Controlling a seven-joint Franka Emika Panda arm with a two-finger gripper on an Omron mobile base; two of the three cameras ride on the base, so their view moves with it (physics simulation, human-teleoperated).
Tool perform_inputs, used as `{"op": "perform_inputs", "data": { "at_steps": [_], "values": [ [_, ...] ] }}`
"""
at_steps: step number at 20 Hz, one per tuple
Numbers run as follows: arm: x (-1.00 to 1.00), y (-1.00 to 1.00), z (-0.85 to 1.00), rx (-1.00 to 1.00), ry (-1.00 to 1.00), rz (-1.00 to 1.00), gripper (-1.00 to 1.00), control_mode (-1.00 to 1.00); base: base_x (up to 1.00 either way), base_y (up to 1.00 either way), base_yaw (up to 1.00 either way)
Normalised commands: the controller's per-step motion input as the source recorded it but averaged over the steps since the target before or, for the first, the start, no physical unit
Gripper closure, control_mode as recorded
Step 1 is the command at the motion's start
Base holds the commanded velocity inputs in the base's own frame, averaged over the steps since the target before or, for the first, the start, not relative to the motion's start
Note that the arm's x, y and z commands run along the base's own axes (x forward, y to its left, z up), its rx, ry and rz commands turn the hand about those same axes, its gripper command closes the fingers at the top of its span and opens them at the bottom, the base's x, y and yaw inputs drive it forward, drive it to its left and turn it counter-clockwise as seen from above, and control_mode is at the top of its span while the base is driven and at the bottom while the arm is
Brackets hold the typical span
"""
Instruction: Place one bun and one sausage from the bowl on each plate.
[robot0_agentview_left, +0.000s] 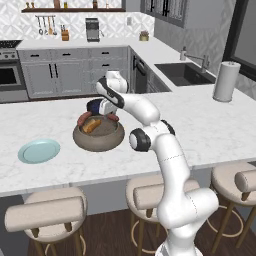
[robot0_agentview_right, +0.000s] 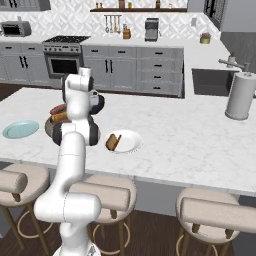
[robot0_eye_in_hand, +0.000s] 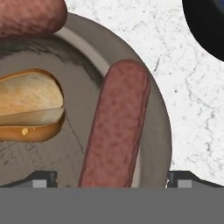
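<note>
Spread wide and holding nothing, the two-finger gripper (robot0_eye_in_hand: 112, 179) hangs just above a reddish-brown, mottled sausage (robot0_eye_in_hand: 116, 127) lying along the inner wall of the wide grey-brown stone-like bowl (robot0_eye_in_hand: 159, 131) on the white marble counter (robot0_agentview_left: 210, 125). Beside it in the bowl rests a split golden bun (robot0_eye_in_hand: 28, 105); a second sausage (robot0_eye_in_hand: 30, 15) sits on the rim. Just behind stands a small dark blue bowl (robot0_eye_in_hand: 208, 26). A pale teal-blue plate (robot0_agentview_left: 39, 150) lies to the left, a white plate (robot0_agentview_right: 129, 141) bearing a bun (robot0_agentview_right: 113, 141) to the right.

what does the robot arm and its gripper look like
The arm is glossy white, built of rounded tubular links, with dark grey-black rings at the joints. No loose cables or clear markings show. The gripper shows as two small dark fingertips with pale grey pads.
</note>
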Motion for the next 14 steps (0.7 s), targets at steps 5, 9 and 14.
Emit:
{"op": "perform_inputs", "data": {
  "at_steps": [5, 9, 14],
  "values": [
    [0.0, 0.0, -0.01, 0.0, 0.0, 0.0, -1.0, -1.0, 0.0, 0.0, 0.0],
    [0.0, 0.0, 0.0, 0.0, 0.0, 0.0, 1.0, -1.0, 0.0, 0.0, 0.0],
    [0.0, 0.0, 0.0, 0.0, 0.0, 0.0, 1.0, -1.0, 0.0, 0.0, 0.0]
  ]
}}
